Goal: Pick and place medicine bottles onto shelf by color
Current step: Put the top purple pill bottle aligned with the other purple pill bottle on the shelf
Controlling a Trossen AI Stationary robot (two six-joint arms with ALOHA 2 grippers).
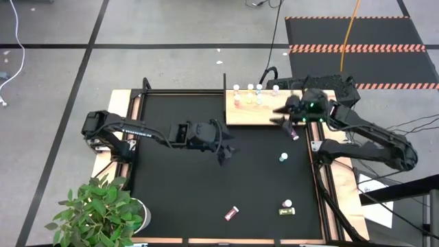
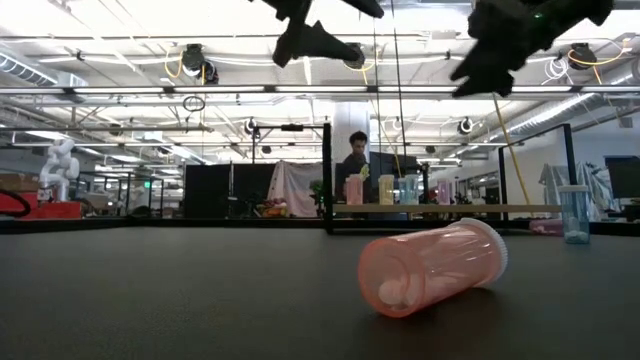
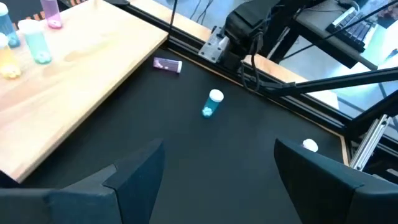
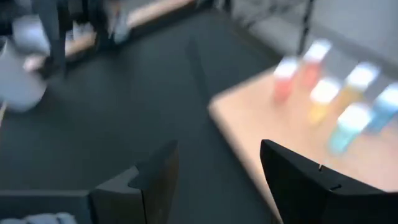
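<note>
Some medicine bottles [image 1: 248,95] stand on the shelf [image 1: 254,113], upper middle; five are on the mat [image 1: 178,171]; left gripper [image 1: 226,147] and right gripper [image 1: 282,115] gape wide, empty.

Black mat [image 1: 185,171], shelf [image 1: 250,115] with upright bottles [image 1: 248,96], fallen bottles [image 1: 232,213]

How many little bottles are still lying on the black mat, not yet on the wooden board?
5: a purple bottle beside the board, under the right gripper; a blue bottle mid-mat; a pink bottle, a yellow-green bottle and a white-capped one beside it at the near edge. The arms may hide others.
</note>
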